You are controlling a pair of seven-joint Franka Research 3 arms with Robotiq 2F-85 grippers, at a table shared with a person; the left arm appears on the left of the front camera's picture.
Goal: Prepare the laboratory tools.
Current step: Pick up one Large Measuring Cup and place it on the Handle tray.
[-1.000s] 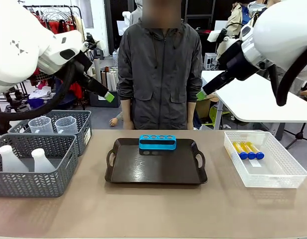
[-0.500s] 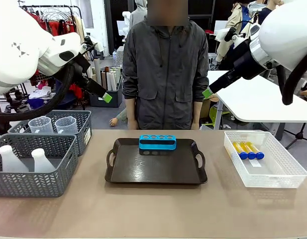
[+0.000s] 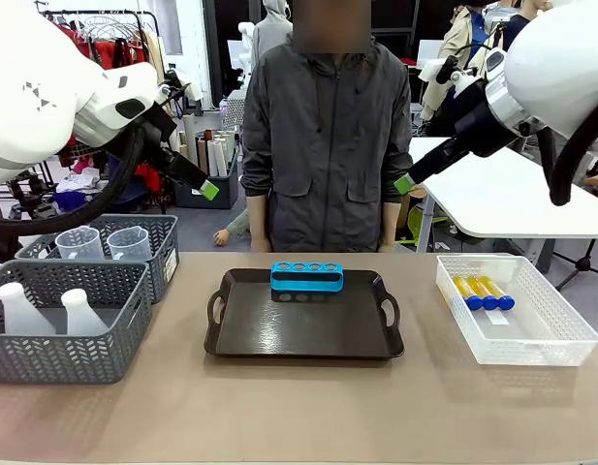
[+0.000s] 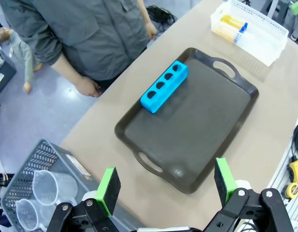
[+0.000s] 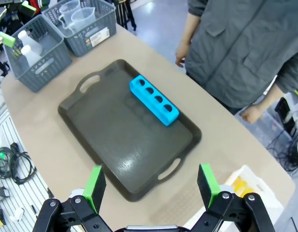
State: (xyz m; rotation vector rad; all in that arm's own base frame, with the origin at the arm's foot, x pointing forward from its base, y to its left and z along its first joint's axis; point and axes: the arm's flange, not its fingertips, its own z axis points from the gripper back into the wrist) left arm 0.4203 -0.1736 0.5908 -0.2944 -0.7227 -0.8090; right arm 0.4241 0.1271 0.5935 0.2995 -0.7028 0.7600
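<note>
Since a second ago, the right gripper [image 5: 151, 186] has swung slightly outward. We log it and the left gripper [image 4: 165, 186] as jaws wide apart, empty.
Item: yellow tubes [image 3: 483, 292], seemingly three, lying in the white basket [image 3: 536, 351]. Light, rigid, slick; we would pinch mid-body.
Blue rack [image 3: 306, 276]: on the tray [image 3: 303, 334].

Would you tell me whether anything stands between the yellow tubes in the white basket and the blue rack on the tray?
Nothing visible does. The yellow tubes lie in the white basket, the blue rack stands on the dark tray, holes empty, and between them are the basket's wall, bare table and the tray's rim.
</note>
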